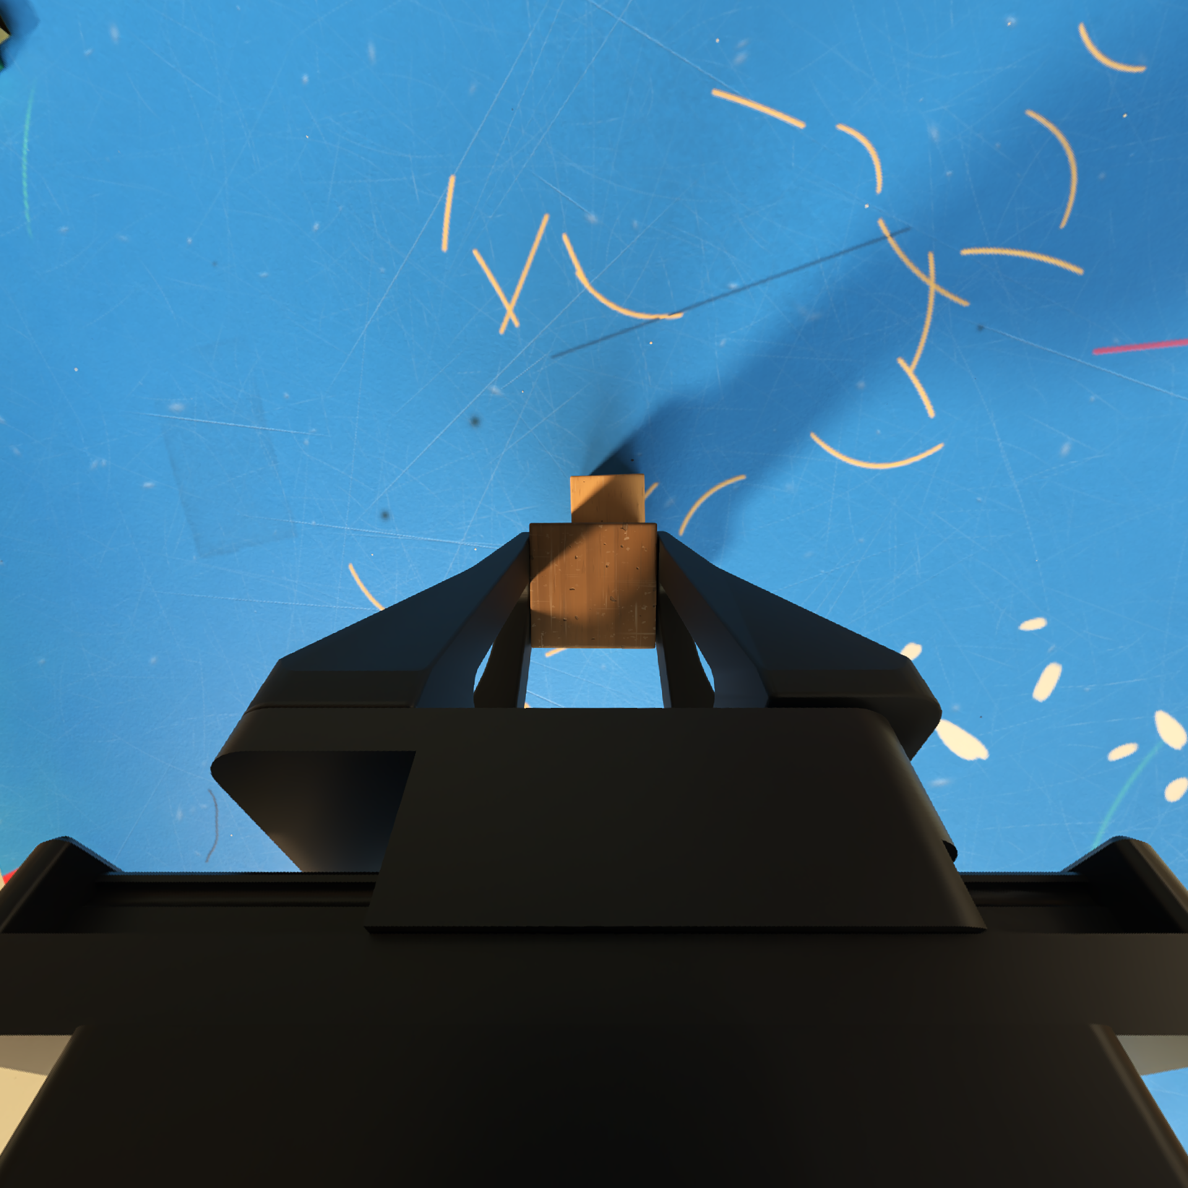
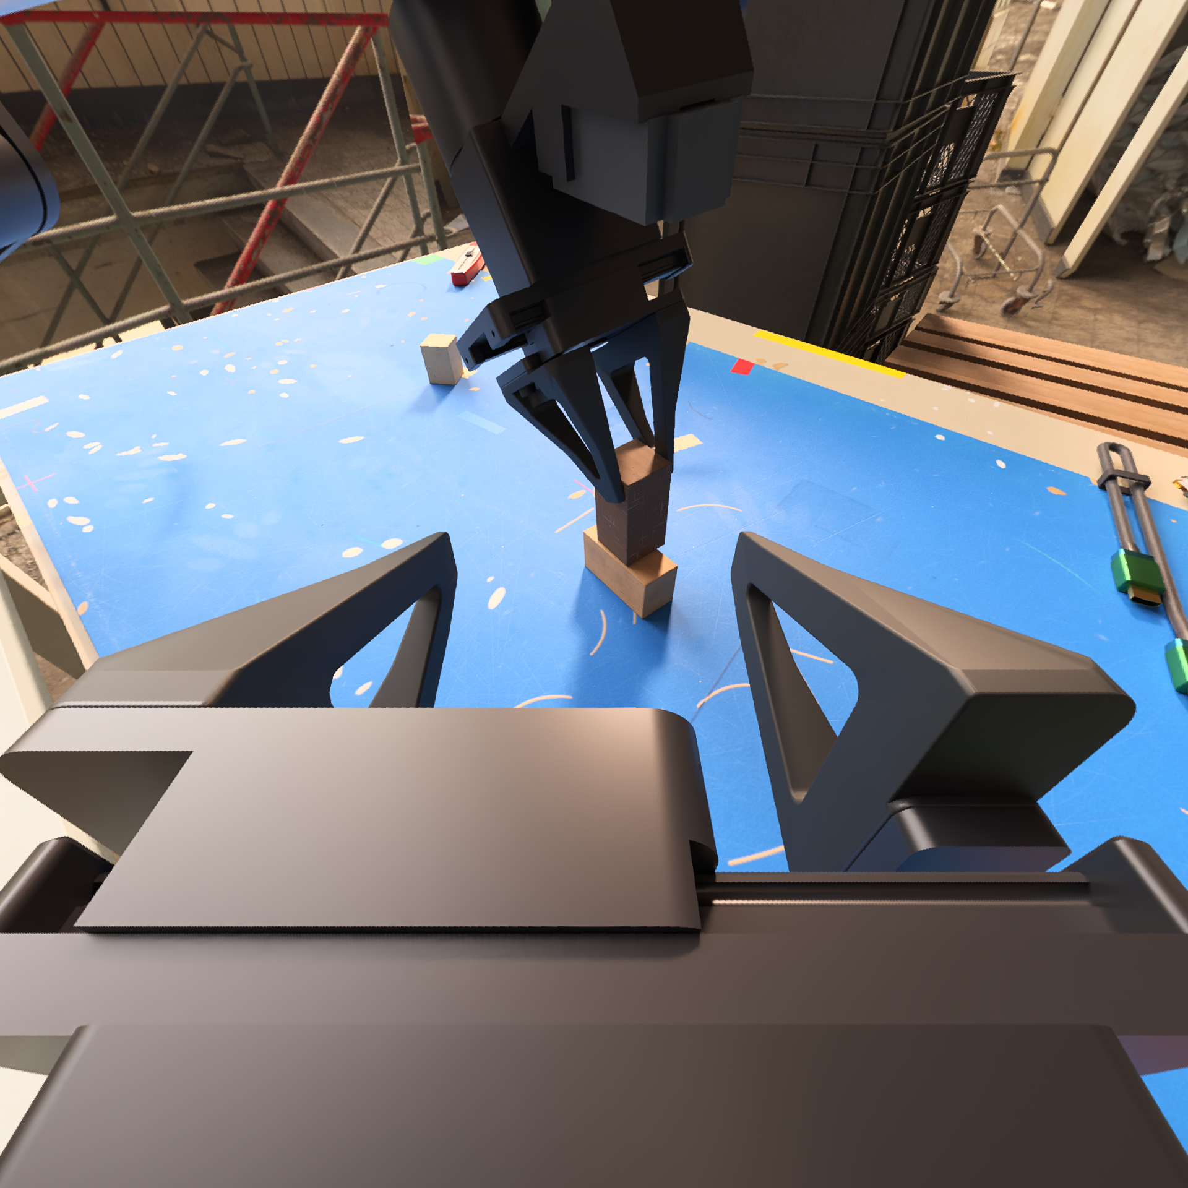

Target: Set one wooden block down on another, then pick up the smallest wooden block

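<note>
My left gripper [image 1: 593, 578] is shut on a dark brown wooden block [image 1: 591, 585], seen from above in the left wrist view. This tall block [image 2: 633, 508] stands upright on a lighter wooden block [image 2: 633, 575] that lies on the blue mat; the lower block [image 1: 607, 498] shows just beyond the held one. The left gripper [image 2: 636, 476] grips the dark block near its top. A small pale wooden block [image 2: 441, 359] sits far back on the mat, apart from the stack. My right gripper [image 2: 591, 546] is open and empty, in front of the stack.
A blue mat [image 2: 257, 488] with scratch marks covers the table. A cable with green plugs [image 2: 1138, 566] lies at the right edge. A red object [image 2: 467, 267] lies at the far edge. A dark crate [image 2: 868, 180] stands behind the table.
</note>
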`<move>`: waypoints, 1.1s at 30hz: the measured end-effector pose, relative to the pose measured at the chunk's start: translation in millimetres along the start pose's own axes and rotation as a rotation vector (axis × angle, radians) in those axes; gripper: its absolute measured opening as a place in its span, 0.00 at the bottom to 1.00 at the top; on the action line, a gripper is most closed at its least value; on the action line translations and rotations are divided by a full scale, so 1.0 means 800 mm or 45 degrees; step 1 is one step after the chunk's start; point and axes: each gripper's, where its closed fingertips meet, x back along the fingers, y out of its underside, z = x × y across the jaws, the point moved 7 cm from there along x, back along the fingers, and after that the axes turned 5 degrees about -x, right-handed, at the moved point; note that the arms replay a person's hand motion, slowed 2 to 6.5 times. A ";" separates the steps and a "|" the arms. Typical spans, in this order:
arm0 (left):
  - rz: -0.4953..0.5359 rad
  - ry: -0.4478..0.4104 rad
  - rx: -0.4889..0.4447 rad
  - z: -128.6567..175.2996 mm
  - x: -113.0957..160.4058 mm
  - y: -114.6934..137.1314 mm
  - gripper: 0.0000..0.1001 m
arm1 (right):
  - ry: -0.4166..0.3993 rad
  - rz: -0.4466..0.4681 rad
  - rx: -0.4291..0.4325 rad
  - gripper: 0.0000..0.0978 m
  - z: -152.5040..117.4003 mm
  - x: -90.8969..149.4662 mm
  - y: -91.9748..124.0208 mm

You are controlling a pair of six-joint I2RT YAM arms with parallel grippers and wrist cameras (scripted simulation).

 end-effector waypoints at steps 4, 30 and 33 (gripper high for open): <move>-0.005 -0.004 -0.002 0.000 0.000 0.000 0.30 | 0.000 0.000 0.000 0.75 0.000 0.000 0.000; -0.018 -0.048 -0.019 0.003 0.000 -0.002 0.30 | -0.003 -0.004 0.007 0.75 -0.002 0.001 -0.001; -0.017 -0.050 -0.015 0.003 0.000 -0.002 0.30 | -0.004 -0.004 0.007 0.75 -0.002 0.001 -0.001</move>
